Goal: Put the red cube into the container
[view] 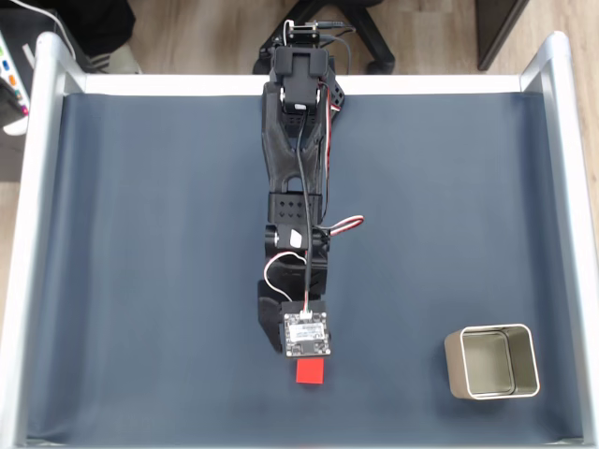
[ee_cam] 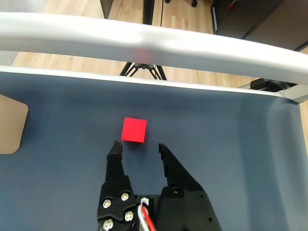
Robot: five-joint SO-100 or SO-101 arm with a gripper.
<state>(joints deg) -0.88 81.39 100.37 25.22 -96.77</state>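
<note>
The red cube (view: 310, 373) lies on the dark blue mat near the front edge in the fixed view. In the wrist view the red cube (ee_cam: 134, 130) sits just beyond my fingertips, slightly left of the gap's centre. My gripper (ee_cam: 138, 145) is open with nothing between its fingers; in the fixed view the gripper (view: 307, 348) hangs under the wrist camera board, right behind the cube. The container (view: 490, 362), a square silver-beige tin, stands empty at the front right; a corner of the container (ee_cam: 12, 124) shows at the wrist view's left edge.
A raised white-grey frame (view: 33, 234) borders the mat (view: 140, 281) on all sides; its front rail (ee_cam: 154, 45) crosses the wrist view beyond the cube. Black chair legs and wooden floor lie behind the arm's base (view: 304, 56).
</note>
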